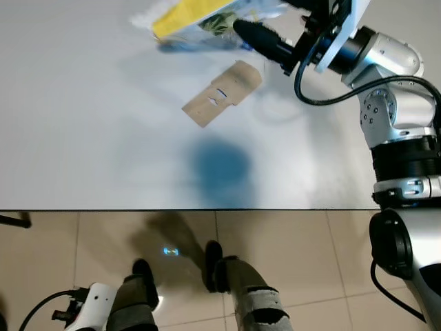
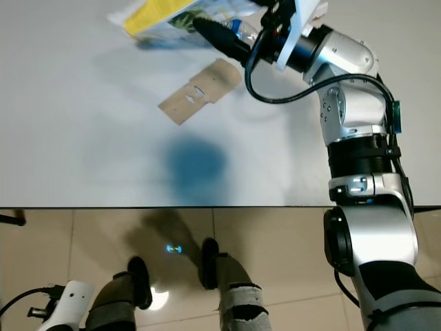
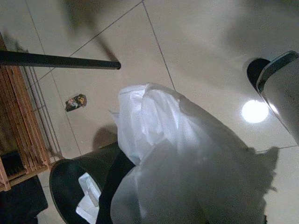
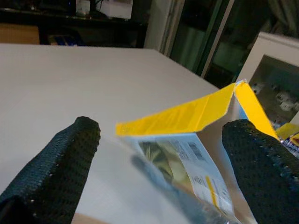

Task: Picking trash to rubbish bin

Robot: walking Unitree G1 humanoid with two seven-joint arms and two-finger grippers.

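Note:
A yellow and white snack packet [image 1: 200,17] lies at the far edge of the white table [image 1: 83,138]. A flat brown cardboard piece [image 1: 222,93] lies just nearer than it. My right gripper [image 4: 163,135] is open, raised over the table, and the packet [image 4: 187,140] lies just ahead, between the two black fingers [image 1: 262,38]. My left arm [image 1: 93,307] hangs beside the table, low on the left. In its wrist view a crumpled white plastic bag [image 3: 187,158] sits close to the camera, above a black bin [image 3: 65,182].
The table's near edge [image 1: 207,209] crosses the picture, with beige floor tiles [image 1: 310,255] and my own feet below it. A black table leg [image 3: 56,60], a wooden rack [image 3: 18,121] and a small scrap [image 3: 75,101] on the floor stand near the bin.

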